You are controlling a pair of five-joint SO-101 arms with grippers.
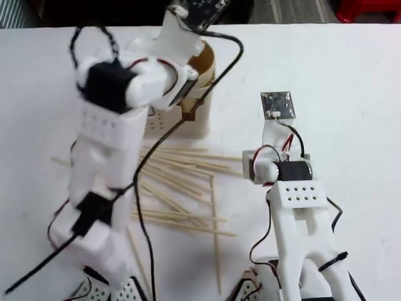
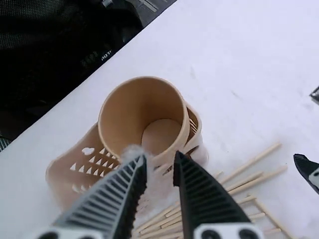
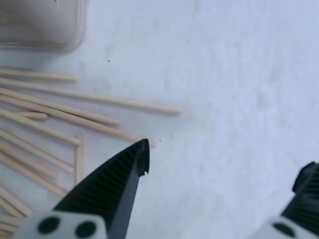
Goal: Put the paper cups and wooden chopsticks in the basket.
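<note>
While my left claw (image 2: 158, 164) is slightly open at the near rim of the paper cup (image 2: 144, 114), the cup sits tilted inside the basket (image 2: 75, 169) with its mouth toward the wrist camera. I judge a rim grip is what lets me seat it there before letting go. Just in front of the basket, the wooden chopsticks (image 1: 182, 182) lie fanned flat on the tabletop (image 1: 351, 94), none in the basket yet. To the right of the basket and nearer the arm bases, my right claw (image 3: 225, 162) hangs released and wide over bare tabletop. One tip is just beside a chopstick end, placed, I think, to straddle a single stick.
</note>
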